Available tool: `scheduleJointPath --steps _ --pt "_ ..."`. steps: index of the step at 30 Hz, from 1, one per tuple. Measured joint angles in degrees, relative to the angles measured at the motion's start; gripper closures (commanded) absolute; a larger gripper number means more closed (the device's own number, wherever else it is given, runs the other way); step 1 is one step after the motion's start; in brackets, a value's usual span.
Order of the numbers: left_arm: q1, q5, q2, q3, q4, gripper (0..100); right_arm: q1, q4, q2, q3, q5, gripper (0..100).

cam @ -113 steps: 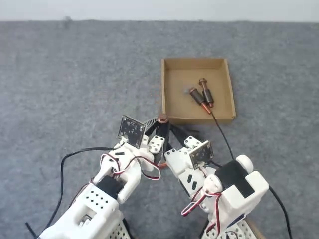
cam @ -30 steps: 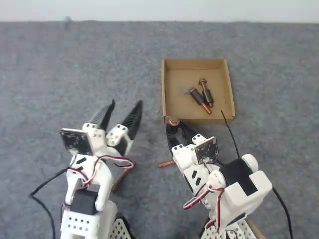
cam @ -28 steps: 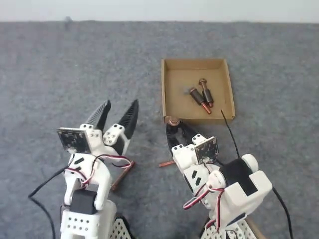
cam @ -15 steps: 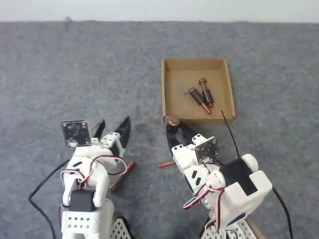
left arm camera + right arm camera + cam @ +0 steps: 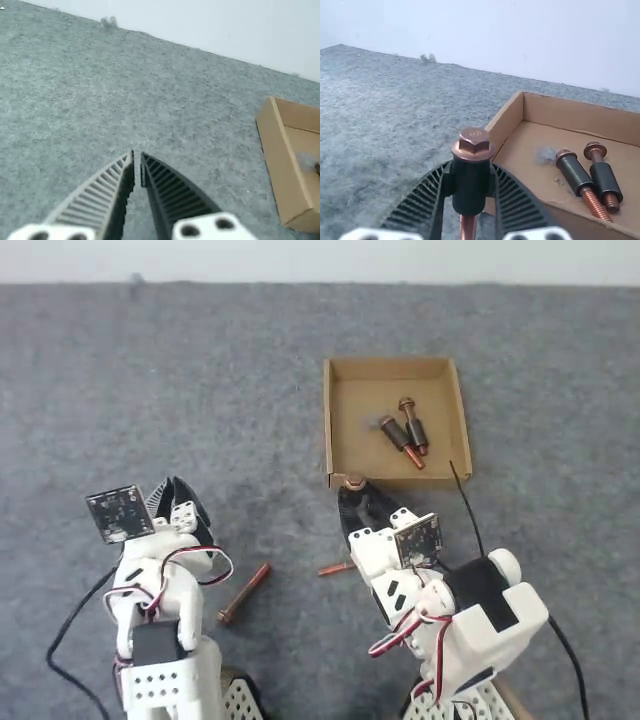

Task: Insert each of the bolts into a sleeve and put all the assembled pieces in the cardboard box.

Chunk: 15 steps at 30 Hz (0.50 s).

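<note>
Right of the desk's centre, just short of the cardboard box [image 5: 327, 420]: bolt [image 5: 472, 144] seated in dark sleeve [image 5: 470, 187], head up, sleeve clamped by right gripper [image 5: 470, 172]. Likely rigid, dense, smooth metal; keep upright lest it slide out. Left gripper [image 5: 137, 162] nearly closed, empty; loose bolt [image 5: 245, 592] lying near it.

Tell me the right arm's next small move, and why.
Probably ease the right gripper forward over the cardboard box's near wall, then open. It is shut on a sleeve with a bolt seated through it, held upright just short of that wall, and two assembled pieces lie inside the box.
</note>
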Motion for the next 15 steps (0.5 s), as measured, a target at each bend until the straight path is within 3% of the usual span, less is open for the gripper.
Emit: scheduleJointPath --steps 9,15 --pt "0.9 -19.0 0.0 0.0 9.2 97 0.0 0.0 0.0 0.0 0.1 99.3" --pt "0.9 -18.1 0.0 0.0 9.6 97 2.7 0.0 0.0 -0.1 0.1 99.3"
